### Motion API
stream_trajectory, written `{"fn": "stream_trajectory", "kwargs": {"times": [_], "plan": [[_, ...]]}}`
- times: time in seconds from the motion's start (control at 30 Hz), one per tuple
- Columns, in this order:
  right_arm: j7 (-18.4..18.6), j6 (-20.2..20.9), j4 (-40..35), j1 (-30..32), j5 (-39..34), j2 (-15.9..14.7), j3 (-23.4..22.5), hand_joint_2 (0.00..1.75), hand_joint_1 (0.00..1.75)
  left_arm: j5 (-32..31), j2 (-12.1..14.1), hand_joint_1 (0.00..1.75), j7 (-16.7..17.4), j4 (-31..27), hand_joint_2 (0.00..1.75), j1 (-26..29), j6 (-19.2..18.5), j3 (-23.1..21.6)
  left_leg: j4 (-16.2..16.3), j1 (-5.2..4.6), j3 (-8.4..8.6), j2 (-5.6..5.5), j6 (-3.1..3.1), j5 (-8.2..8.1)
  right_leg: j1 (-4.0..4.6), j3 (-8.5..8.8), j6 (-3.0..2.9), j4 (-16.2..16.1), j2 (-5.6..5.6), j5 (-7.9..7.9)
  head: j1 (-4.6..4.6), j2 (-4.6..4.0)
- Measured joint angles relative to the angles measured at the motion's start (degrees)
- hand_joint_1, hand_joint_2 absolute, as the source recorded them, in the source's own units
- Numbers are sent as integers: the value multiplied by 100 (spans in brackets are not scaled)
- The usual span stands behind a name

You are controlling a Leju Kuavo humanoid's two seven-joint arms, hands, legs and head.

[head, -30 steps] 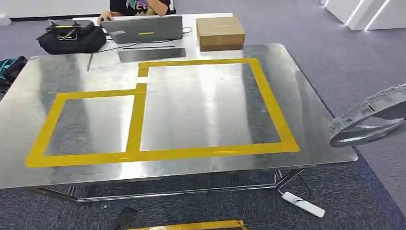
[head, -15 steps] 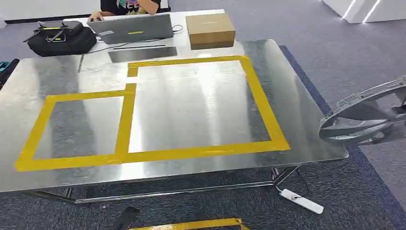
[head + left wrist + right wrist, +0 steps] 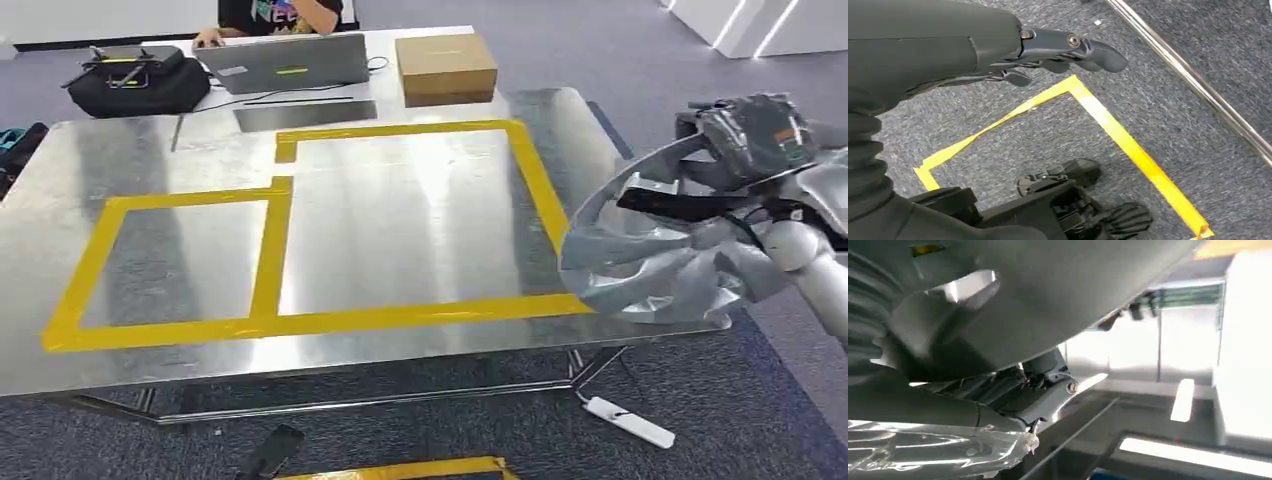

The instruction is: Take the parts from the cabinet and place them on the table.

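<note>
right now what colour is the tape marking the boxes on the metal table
Yellow. The tape on the table shows best in the head view.

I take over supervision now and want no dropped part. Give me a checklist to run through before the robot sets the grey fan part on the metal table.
1. Part held: the right hand grips the fan part at its rim. Ok.
2. Part above the table: it hangs over the right edge, partly past it. Not ok yet.
3. Landing spot: the large yellow tape frame has bare metal inside. Ok.
4. Left hand out of the way: it hangs low over the carpet, holding nothing. Ok.
5. Person at the laptop: behind the far edge, away from the frame. Ok.
6. Grip firmness: cannot tell.
</note>
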Motion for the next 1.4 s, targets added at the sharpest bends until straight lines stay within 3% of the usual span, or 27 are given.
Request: {"fn": "stream_trajectory", "kwargs": {"times": [0.2, 0.47, 0.6, 0.67, 0.87, 0.93, 1.1, 1.2, 1.4], "plan": [[-9, -77, 488, -169, -4, 320, 267, 175, 175, -57, 28, 0, 26, 0, 175, 0, 0, -48, 0, -1, -11, -10, 4, -3, 0, 2, 1, -14, -12, 0, 0, 0], [44, -680, 1070, -221, 144, 510, 442, 175, 175, -109, 83, 0, 42, 0, 175, 5, 2, -81, 0, -3, -19, -10, 8, -6, -1, 6, 4, -37, -12, 1, 0, 0], [15, -1555, 1139, -182, 166, 554, 374, 175, 175, -151, 98, 0, 42, 0, 175, 5, 2, -83, 0, -4, -22, -9, 10, -8, -1, 4, 5, -40, -10, 2, 0, 0], [-48, -1720, 1117, -183, 70, 593, 282, 175, 175, -173, 103, 0, 42, 0, 175, -1, 2, -83, 0, -5, -21, -8, 10, -9, -2, 4, 5, -41, -5, 2, 0, 0], [-120, -1692, 960, -238, -98, 674, 29, 175, 175, -219, 122, 0, 39, 0, 175, -8, -2, -90, 0, -4, -21, -8, 10, -9, -1, 4, 5, -42, -8, 2, 0, 0], [-394, -1594, 925, -241, -388, 715, -35, 175, 175, -232, 127, 0, 33, 0, 175, -8, -18, -92, 0, -4, -22, -8, 10, -8, -1, 4, 5, -42, -8, 2, 2, 0], [-1047, -626, 694, -244, -1017, 922, -59, 175, 175, -282, 136, 0, 31, 0, 175, -8, -63, -98, 0, -3, -21, -5, 10, -8, -1, 4, 5, -41, -3, 3, 0, 0], [-1045, -216, 683, -306, -861, 1120, 174, 175, 175, -306, 146, 0, 33, 0, 175, -9, -77, -109, 0, 0, -20, -4, 9, -8, -1, 3, 5, -41, -3, 2, 0, 0], [-1025, 33, 753, -420, -697, 1411, 633, 175, 175, -341, 171, 0, 44, 0, 175, -4, -85, -122, 0, 1, -23, -10, 8, -5, 4, 6, 5, -40, -11, 2, 0, -2]]}}
